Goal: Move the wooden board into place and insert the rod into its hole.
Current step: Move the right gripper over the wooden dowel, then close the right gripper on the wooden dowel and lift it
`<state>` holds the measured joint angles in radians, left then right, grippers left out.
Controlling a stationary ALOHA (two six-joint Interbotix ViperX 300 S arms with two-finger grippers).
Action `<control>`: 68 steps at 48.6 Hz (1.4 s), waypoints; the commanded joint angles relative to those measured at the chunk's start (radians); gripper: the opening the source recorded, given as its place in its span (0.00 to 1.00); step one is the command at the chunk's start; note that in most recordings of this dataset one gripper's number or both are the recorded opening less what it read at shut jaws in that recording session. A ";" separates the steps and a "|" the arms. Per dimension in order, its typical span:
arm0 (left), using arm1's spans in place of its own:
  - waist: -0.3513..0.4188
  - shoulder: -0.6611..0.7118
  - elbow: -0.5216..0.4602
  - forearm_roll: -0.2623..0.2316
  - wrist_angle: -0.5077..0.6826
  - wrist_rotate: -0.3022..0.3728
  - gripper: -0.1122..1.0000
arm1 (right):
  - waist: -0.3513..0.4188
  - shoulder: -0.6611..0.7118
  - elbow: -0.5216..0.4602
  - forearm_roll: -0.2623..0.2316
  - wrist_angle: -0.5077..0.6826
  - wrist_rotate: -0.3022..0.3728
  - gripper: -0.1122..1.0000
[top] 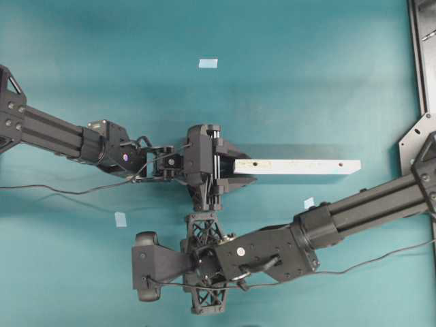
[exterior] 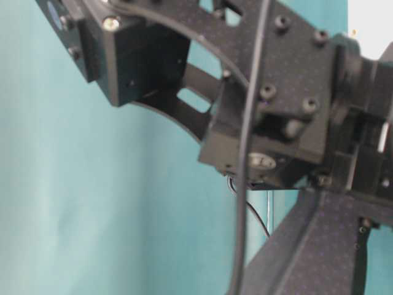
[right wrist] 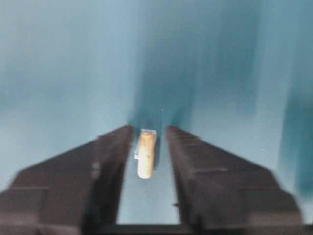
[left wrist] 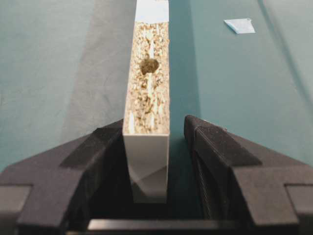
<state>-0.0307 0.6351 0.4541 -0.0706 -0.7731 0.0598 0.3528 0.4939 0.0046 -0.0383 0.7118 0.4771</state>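
Only the right wrist view shows the rod (right wrist: 145,152), lying on the tabletop (right wrist: 58,73) between the right gripper's (right wrist: 148,139) jaws, which stand apart and clear of it. The left wrist view shows the wooden board (left wrist: 149,98) on edge, hole upward, between the left gripper's (left wrist: 152,128) jaws, a gap on one side. Overhead, both arms reach toward mid-frame.

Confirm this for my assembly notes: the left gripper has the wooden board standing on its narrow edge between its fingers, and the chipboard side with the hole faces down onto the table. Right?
Not quite. The left gripper does have the wooden board on edge between its fingers, but the chipboard side faces up, not down: the left wrist view shows its hole open to the camera.
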 commanded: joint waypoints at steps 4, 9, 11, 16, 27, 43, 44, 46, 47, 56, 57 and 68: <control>-0.006 0.009 0.032 0.002 0.015 0.015 0.55 | 0.003 -0.021 -0.017 0.005 -0.005 0.002 0.38; -0.005 0.011 0.031 0.002 0.015 0.015 0.55 | 0.003 -0.021 -0.017 0.003 -0.005 0.003 0.38; -0.006 0.011 0.031 0.002 0.015 0.015 0.55 | 0.003 -0.021 -0.017 0.003 -0.005 0.003 0.38; -0.005 0.011 0.031 0.002 0.015 0.015 0.55 | 0.003 -0.021 -0.015 0.005 -0.006 0.003 0.37; -0.006 0.012 0.029 0.002 0.015 0.015 0.55 | 0.005 -0.021 -0.015 0.003 -0.002 0.000 0.31; -0.005 0.015 0.029 0.002 0.017 0.015 0.55 | 0.006 -0.083 -0.015 -0.060 -0.003 -0.008 0.18; -0.006 0.015 0.029 0.002 0.017 0.015 0.54 | 0.006 -0.091 -0.015 -0.071 -0.003 -0.008 0.18; -0.005 0.015 0.029 0.002 0.017 0.015 0.55 | 0.003 -0.106 -0.015 -0.087 -0.003 -0.008 0.18; -0.006 0.015 0.029 0.002 0.017 0.015 0.54 | 0.002 -0.115 -0.017 -0.095 -0.003 -0.008 0.18; -0.006 0.014 0.029 0.002 0.023 0.015 0.54 | -0.014 -0.227 0.002 -0.150 -0.017 -0.011 0.18; -0.006 0.014 0.029 0.002 0.023 0.015 0.54 | -0.015 -0.239 0.009 -0.158 -0.021 -0.011 0.18; -0.006 0.008 0.028 0.002 0.028 0.015 0.54 | -0.017 -0.387 0.143 -0.210 -0.106 -0.008 0.18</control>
<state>-0.0322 0.6351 0.4556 -0.0706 -0.7731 0.0598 0.3329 0.1933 0.1166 -0.2393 0.6381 0.4694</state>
